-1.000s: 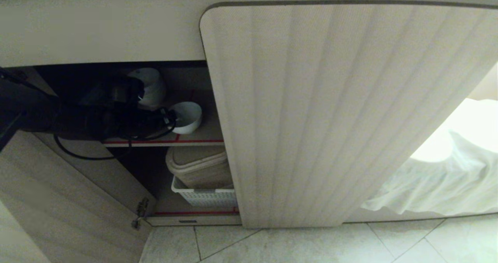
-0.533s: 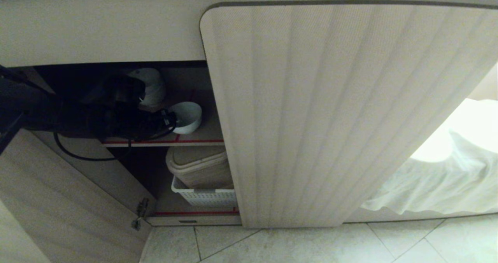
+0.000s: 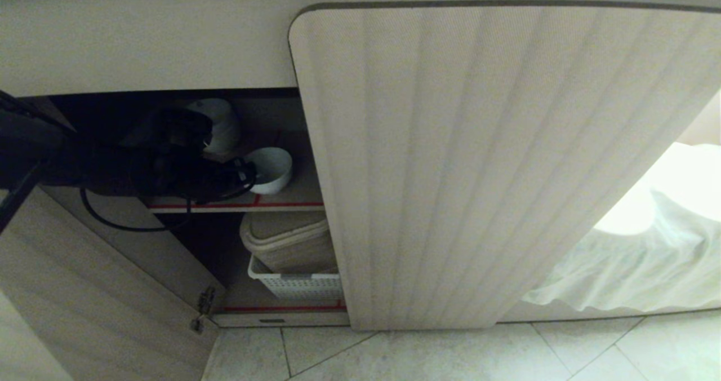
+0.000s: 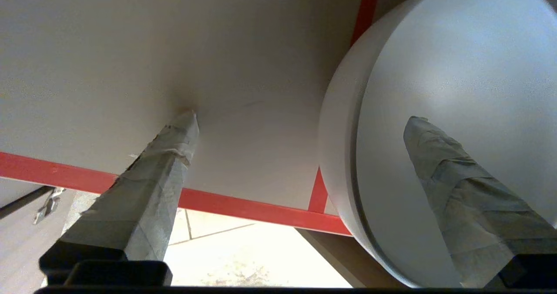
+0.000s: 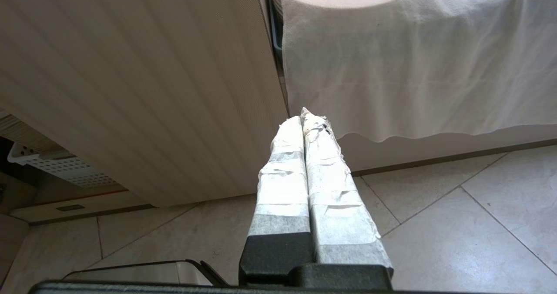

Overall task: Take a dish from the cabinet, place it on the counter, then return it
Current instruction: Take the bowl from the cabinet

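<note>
Inside the open cabinet (image 3: 462, 161), the left gripper (image 3: 248, 173) reaches along the upper shelf (image 3: 293, 196), its fingers (image 4: 169, 150) spread wide astride the rim of the dish (image 3: 271, 169), one inside the bowl, one outside, not yet pinching. Behind stands a stack of white bowls (image 3: 221, 123). The right gripper (image 5: 307, 122) is held out in front of the cabinet, fingers pressed together.

No legible text, label, brand, number or sign appears in any view. The cabinet door (image 3: 479, 161), the shelf (image 4: 130, 46), the dish (image 4: 457, 68) and the basket (image 3: 298, 285) carry no readable marking.
</note>
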### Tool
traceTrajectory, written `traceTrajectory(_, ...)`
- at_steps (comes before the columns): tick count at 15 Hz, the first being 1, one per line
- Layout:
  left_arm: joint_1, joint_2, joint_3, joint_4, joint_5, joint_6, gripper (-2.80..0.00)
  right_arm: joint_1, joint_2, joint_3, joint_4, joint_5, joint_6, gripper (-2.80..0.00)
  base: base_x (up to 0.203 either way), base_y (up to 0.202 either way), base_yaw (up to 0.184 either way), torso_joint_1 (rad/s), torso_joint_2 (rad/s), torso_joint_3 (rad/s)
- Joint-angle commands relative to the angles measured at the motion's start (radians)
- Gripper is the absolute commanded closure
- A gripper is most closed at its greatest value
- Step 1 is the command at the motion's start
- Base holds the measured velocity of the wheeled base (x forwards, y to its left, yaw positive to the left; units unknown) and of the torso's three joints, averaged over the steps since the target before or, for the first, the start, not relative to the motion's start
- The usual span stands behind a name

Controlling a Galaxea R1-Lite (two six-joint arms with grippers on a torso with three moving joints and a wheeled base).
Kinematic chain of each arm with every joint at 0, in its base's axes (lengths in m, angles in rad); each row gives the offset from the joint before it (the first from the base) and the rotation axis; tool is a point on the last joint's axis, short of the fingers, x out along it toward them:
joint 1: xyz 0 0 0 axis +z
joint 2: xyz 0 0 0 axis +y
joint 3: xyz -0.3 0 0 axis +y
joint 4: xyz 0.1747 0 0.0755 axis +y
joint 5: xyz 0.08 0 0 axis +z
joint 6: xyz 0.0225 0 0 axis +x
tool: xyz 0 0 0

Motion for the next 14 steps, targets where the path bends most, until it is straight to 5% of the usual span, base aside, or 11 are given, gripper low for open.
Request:
traceTrajectory(1, 0.001, 0.009, -0.014, 0.002, -0.001, -0.003, -2.80, 0.000, 0.001, 0.000, 0.000, 0.000, 0.001, 0.00, 0.000, 0.000, 0.000, 0.000, 0.00, 0.000)
traceTrajectory(14, 0.003, 0.046, -0.144, 0.132, 0.001, -0.033, -2.80, 0.000, 0.001, 0.000, 0.000, 0.000, 0.001, 0.00, 0.000, 0.000, 0.000, 0.000, 0.00, 0.000)
